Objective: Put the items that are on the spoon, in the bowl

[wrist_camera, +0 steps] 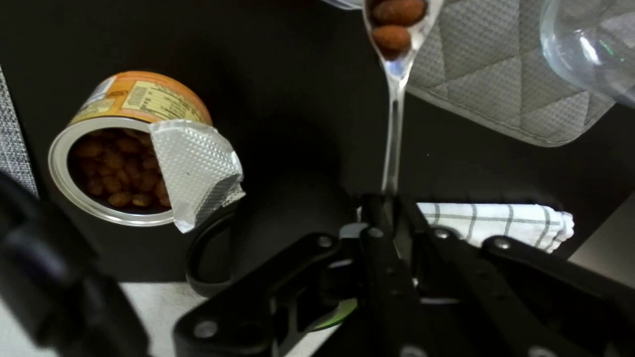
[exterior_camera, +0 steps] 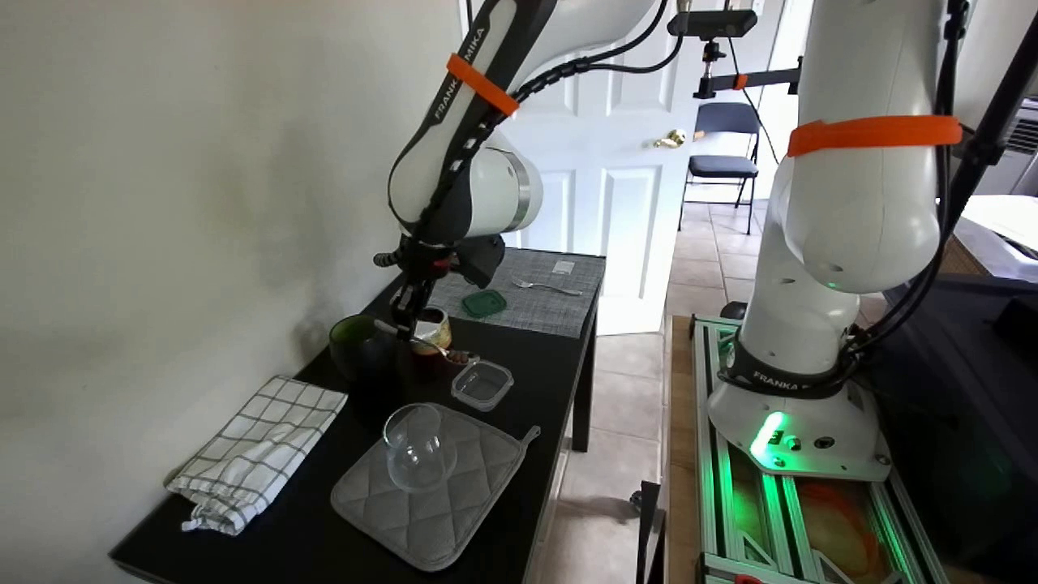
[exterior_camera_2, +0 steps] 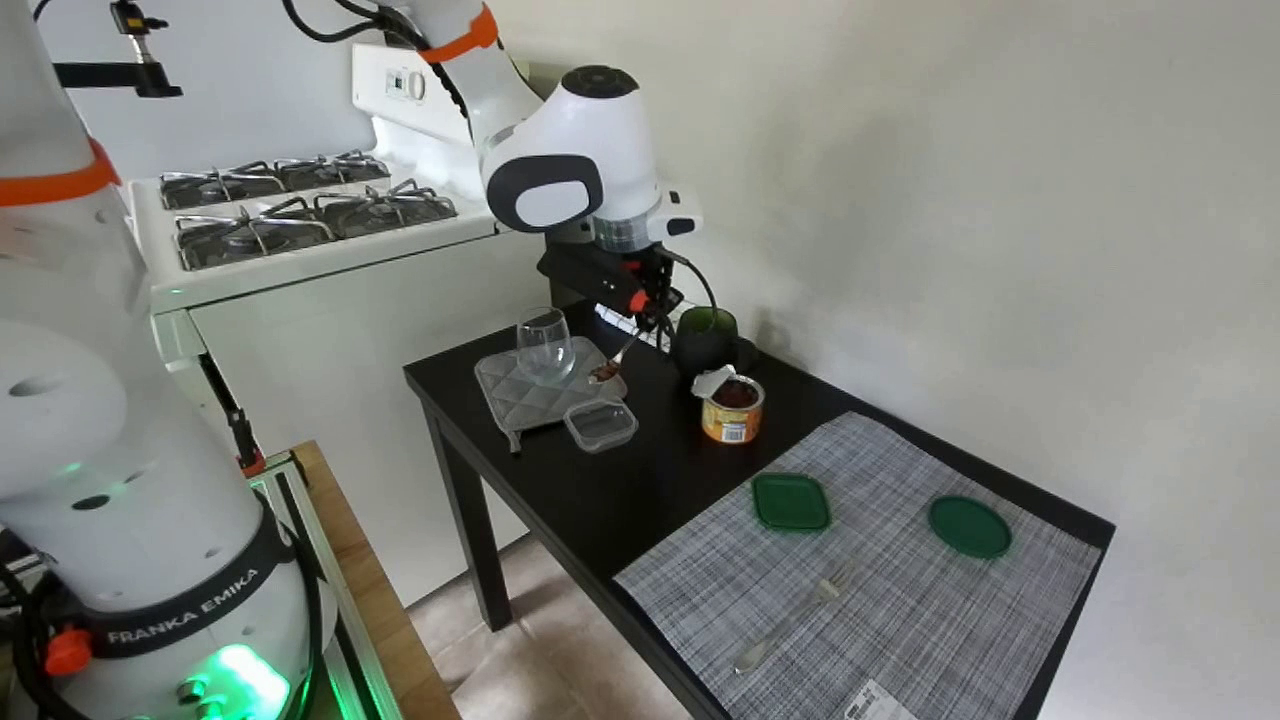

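Observation:
My gripper [wrist_camera: 389, 206] is shut on the handle of a metal spoon [wrist_camera: 393, 129] and holds it above the black table. Brown nuts [wrist_camera: 397, 25] lie in the spoon's head, which is cut off at the top of the wrist view. The spoon with nuts also shows in both exterior views [exterior_camera: 438, 349] [exterior_camera_2: 627, 348], with the gripper beside the dark mug [exterior_camera: 357, 350]. A clear glass bowl [exterior_camera: 419, 454] stands on a grey pot holder [exterior_camera: 422, 527]. No small tan-brown bowl with a pale inside shows; it is hidden or out of view.
An opened can of nuts [exterior_camera_2: 733, 415] with its foil peeled back stands near the mug. A clear square container [exterior_camera: 482, 384] sits by the pot holder. A checked towel [exterior_camera: 263, 446] lies along the wall. A grey placemat [exterior_camera_2: 900, 620] bears a fork [exterior_camera_2: 795, 620] and green lids [exterior_camera_2: 791, 502].

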Controlling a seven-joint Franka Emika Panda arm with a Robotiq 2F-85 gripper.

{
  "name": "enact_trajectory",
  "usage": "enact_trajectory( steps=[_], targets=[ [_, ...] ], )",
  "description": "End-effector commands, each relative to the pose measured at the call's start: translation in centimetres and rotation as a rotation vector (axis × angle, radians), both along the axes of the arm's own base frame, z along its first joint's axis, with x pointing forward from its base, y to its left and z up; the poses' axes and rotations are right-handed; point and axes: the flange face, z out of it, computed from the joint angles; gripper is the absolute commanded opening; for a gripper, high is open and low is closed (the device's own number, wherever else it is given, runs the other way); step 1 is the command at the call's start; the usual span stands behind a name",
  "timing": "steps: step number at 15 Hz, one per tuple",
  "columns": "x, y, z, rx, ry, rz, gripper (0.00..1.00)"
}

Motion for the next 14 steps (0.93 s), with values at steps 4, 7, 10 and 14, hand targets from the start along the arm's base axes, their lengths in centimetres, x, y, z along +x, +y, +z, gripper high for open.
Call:
enact_trajectory(
  steps=[4,7,10,14],
  targets=[
    [-2.4,-0.5,1.2,-0.022,-0.074,0.033,0.03],
    [-2.8,-0.7,1.8,-0.020,-0.101,0.048,0.03],
    [-3.4,-0.9,2.6,-0.011,-0.129,0.068,0.03],
    [-4.0,-1.2,3.5,0.001,-0.168,0.095,0.03]
  ],
)
